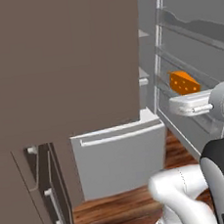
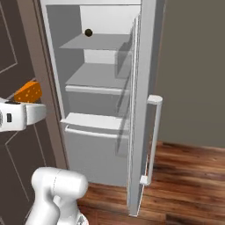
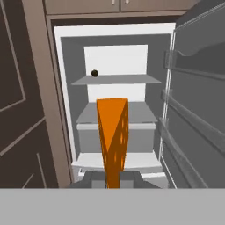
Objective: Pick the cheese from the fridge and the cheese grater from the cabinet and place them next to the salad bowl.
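My gripper point(image 3: 113, 179) is shut on the cheese point(image 3: 113, 136), an orange wedge with lighter holes that sticks up from between the fingers. The wedge point(image 1: 183, 82) sits on top of the white hand, and it shows as the cheese point(image 2: 28, 92) at the left edge of the right base view. I hold it out in front of the open fridge point(image 2: 94, 74), clear of its grey shelves point(image 3: 115, 80). The cheese grater and the salad bowl are out of view.
A small dark brown ball point(image 2: 88, 32) lies on the upper fridge shelf. The fridge door point(image 2: 141, 110) stands open to the right, its racks point(image 1: 194, 35) close to my hand. A tall dark brown panelled column point(image 3: 22, 110) flanks the fridge. Wooden floor point(image 2: 189, 176) lies below.
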